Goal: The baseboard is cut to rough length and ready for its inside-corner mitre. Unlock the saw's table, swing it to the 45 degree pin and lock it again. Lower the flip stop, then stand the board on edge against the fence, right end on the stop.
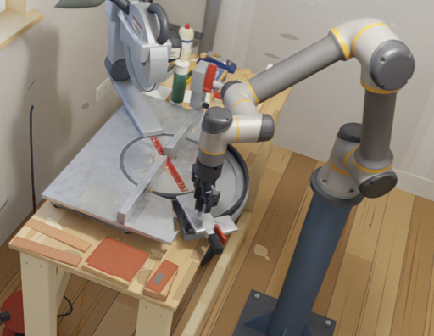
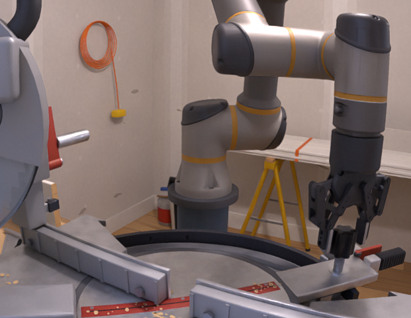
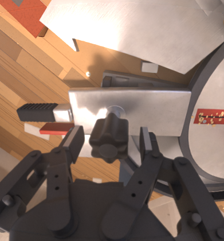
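Observation:
The saw's black lock knob [image 3: 108,140] [image 2: 342,241] stands on a short bolt on the metal arm [image 3: 129,110] [image 1: 205,222] at the front of the round turntable [image 1: 184,169]. A black-gripped handle with a red lever [image 3: 44,114] [image 2: 380,255] sticks out from the arm's end. The grey fence [image 1: 156,169] [image 2: 106,263] crosses the table over the red kerf strip [image 1: 169,163]. The baseboard [image 1: 46,250] lies flat on the workbench's near left end. My gripper [image 3: 108,140] [image 2: 344,234] [image 1: 204,203] points straight down around the knob. It is open and holds nothing.
A green bottle [image 1: 179,82] and a white bottle [image 1: 186,36] stand behind the saw, by a grey and red flip stop [image 1: 203,82]. The saw head [image 1: 141,42] is raised at the back. Red pads [image 1: 116,256] and wood strips lie on the bench's near end.

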